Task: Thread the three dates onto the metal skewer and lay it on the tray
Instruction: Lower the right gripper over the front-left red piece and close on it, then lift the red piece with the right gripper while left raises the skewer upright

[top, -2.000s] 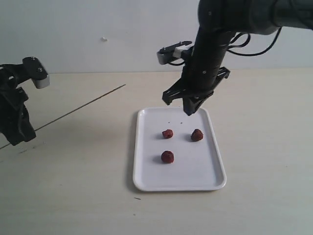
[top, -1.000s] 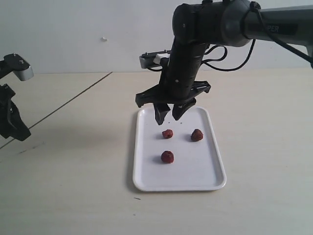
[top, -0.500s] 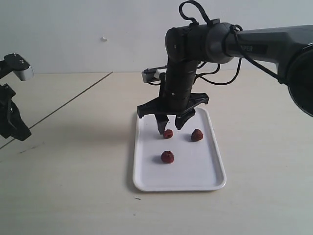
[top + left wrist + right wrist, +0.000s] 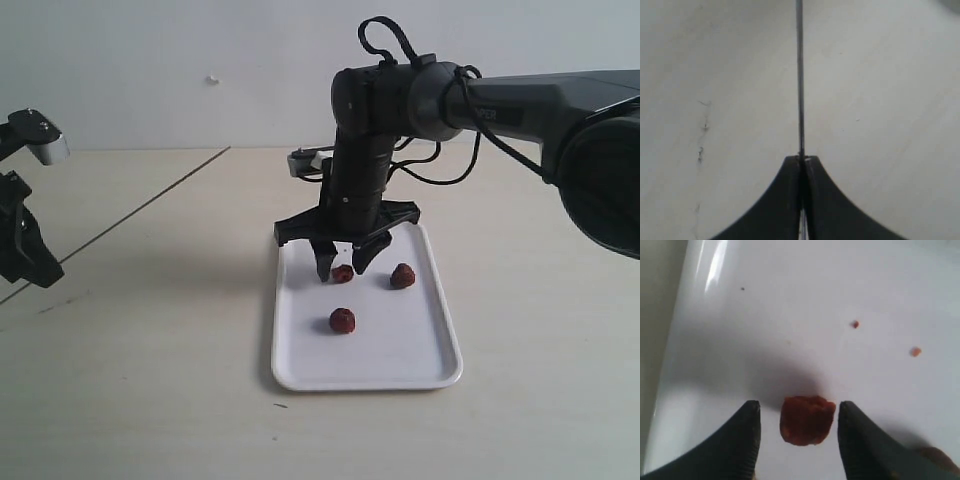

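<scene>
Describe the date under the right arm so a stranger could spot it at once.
Start at the flat white rectangular plastic tray. Of three small wrinkled reddish-brown dates on it, this date lies at the back left. It alone sits between the open jaws of the black right gripper.

Exterior frontal, right wrist close, sharing tray [image 4: 400,350]

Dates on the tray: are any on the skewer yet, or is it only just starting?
Early days. Done: the left hand is shut on the skewer. In hand: the right hand hangs open around one date on the tray, not yet gripping it. Left: that one and the other two dates lie loose, none threaded; then the skewer goes on the tray.
</scene>
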Available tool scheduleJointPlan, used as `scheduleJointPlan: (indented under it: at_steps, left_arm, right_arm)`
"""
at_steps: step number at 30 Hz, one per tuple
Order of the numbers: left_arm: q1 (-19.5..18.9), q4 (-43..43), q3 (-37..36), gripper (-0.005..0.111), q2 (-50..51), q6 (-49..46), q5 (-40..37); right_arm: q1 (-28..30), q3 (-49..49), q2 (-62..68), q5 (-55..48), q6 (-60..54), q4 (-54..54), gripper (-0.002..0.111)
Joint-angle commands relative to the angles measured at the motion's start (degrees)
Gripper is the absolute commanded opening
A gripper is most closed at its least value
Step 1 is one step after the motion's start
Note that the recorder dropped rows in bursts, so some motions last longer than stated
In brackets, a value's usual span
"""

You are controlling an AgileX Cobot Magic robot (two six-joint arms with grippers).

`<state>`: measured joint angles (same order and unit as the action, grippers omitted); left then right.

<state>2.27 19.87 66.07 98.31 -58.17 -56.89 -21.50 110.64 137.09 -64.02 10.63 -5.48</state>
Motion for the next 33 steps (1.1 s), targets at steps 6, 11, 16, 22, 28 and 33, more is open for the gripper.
scheduleJointPlan:
  at_steps: [6,11,16,22,28,33]
  left_arm:
    - [-0.16,1.26,0.53,0.000,0.15,-0.08,0.23]
    - [-0.16,1.37,0.53,0.000,0.15,-0.35,0.23]
    - [-0.16,1.45,0.53,0.000,0.15,-0.35,0.42]
    - [-0.16,1.62,0.53,0.000,0.15,-0.35,0.68]
    - [-0.16,1.62,0.53,0.000,0.15,-0.35,0.68]
    - [-0.16,1.74,0.53,0.000,0.15,-0.35,0.93]
  right_arm:
    - [0.16,0.56,-0.26,1.40,-0.02,2.48,0.048]
    - [0.16,0.56,1.56,1.40,-0.02,1.37,0.048]
    - [0.16,0.56,2.34,1.21,-0.02,1.42,0.048]
    - [0.16,0.56,2.34,-0.59,-0.02,1.42,0.046]
    - [0.16,0.56,2.34,-0.83,-0.02,1.28,0.033]
    - [0.16,0.56,2.34,-0.83,-0.02,1.05,0.031]
